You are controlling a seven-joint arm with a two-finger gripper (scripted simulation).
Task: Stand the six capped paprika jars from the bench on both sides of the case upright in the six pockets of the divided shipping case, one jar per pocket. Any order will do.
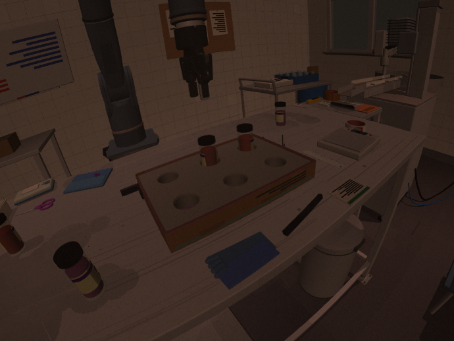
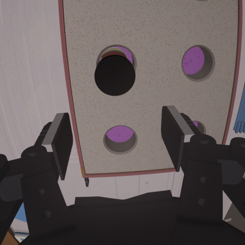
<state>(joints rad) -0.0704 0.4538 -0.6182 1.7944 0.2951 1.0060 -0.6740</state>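
In the middle of the bench sits the divided shipping case (image 1: 224, 187). Two black-capped jars stand upright in its back pockets, one in the middle (image 1: 208, 151) (image 2: 115, 74) and one to its right (image 1: 245, 137). The other pockets hold nothing, such as the near left one (image 1: 186, 201). High above the middle back jar my gripper (image 1: 198, 93) (image 2: 116, 139) hangs open and empty. One jar (image 1: 280, 113) stands on the bench behind the case to the right. Two jars stand at the near left, one with a yellow label (image 1: 78, 269) and a red one (image 1: 9, 236) at the frame edge.
The arm's base column (image 1: 121, 106) stands behind the case on the left. Blue gloves (image 1: 242, 258) and a black bar (image 1: 302, 214) lie on the bench in front of the case. A scale (image 1: 348, 142) sits to the right. A blue pad (image 1: 88, 180) and scissors (image 1: 45, 204) lie to the left.
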